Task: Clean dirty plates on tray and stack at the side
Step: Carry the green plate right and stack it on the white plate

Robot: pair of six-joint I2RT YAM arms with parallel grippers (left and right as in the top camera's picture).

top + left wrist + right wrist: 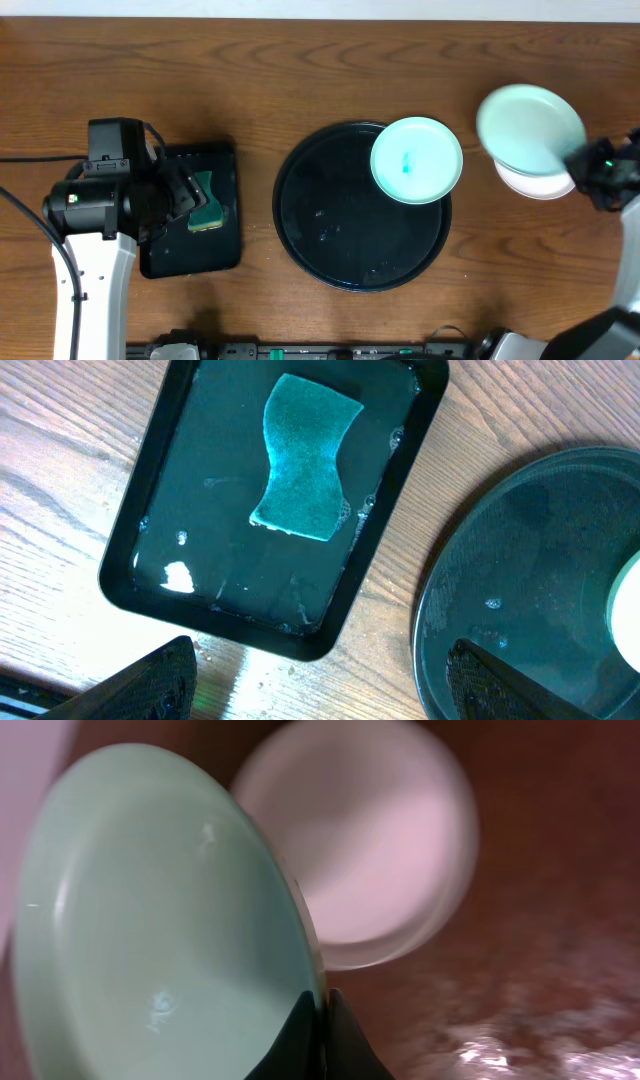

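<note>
A robot lab bench rather than a kitchen: two arms stand at a wood-grain table, a cable trails off left, and mounting hardware lines the near edge.

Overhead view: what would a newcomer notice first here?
The right gripper pinches a pale-mint round plate by its rim above a white round plate at far right. A second mint plate with a teal smear sits at the upper right of the large round glossy black tray, centre. A green sponge lies in a small rectangular black tray, left.
</note>
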